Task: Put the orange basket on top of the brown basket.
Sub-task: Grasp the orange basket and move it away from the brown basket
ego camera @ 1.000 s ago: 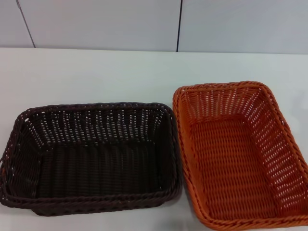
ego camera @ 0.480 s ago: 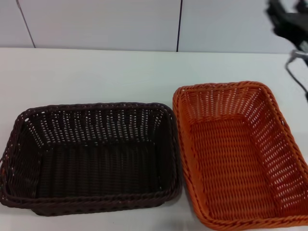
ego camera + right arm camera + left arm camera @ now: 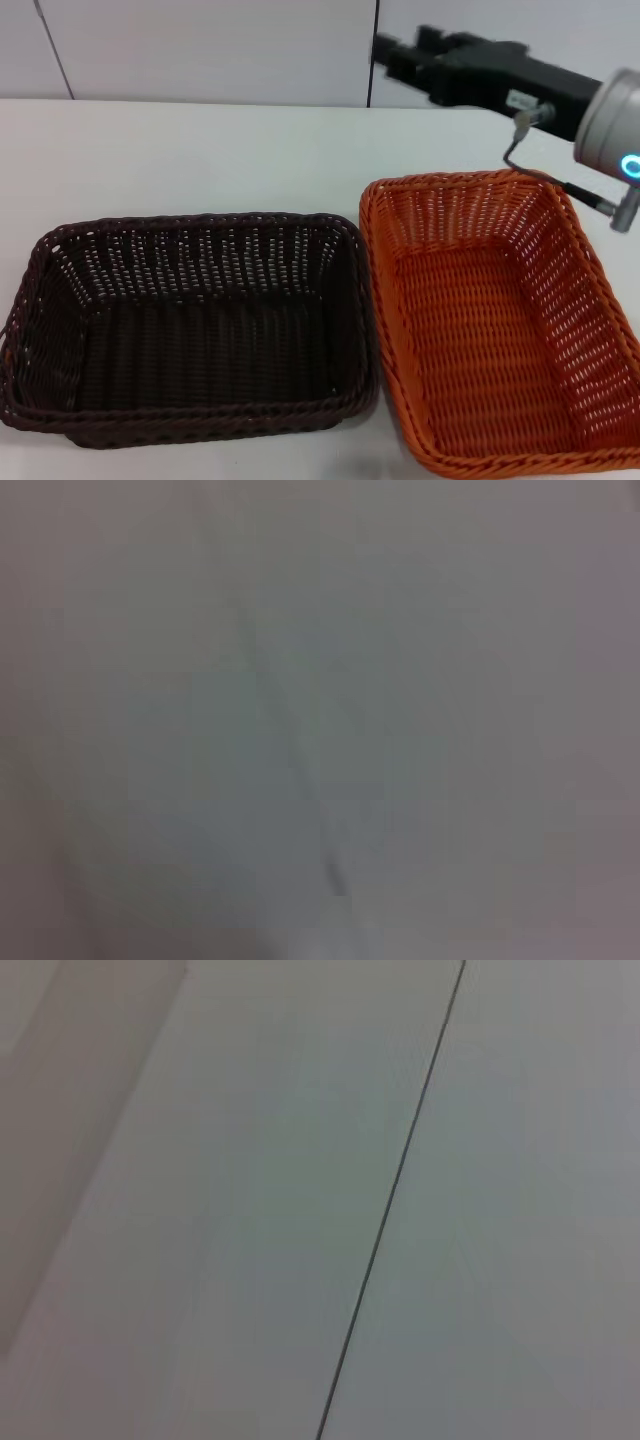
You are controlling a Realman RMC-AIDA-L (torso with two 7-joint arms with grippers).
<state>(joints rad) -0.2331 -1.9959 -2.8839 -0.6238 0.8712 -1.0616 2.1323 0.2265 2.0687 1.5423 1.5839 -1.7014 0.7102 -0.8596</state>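
Observation:
The orange basket (image 3: 495, 320) stands upright on the white table at the right in the head view. The brown basket (image 3: 190, 320) stands right beside it on the left, their long rims nearly touching. Both are empty. My right gripper (image 3: 392, 58) has come in from the upper right and hangs in the air beyond the orange basket's far rim, pointing left, clear of both baskets. My left arm is out of view. Neither wrist view shows a basket, only a plain pale surface.
The white table (image 3: 200, 150) stretches behind and to the left of the baskets. A pale panelled wall (image 3: 200, 45) with a dark seam stands behind it. A cable (image 3: 520, 160) hangs from the right arm near the orange basket's far right corner.
My right arm has swung in from the upper right corner to the left and now reaches over the area behind the orange basket. The baskets have not moved.

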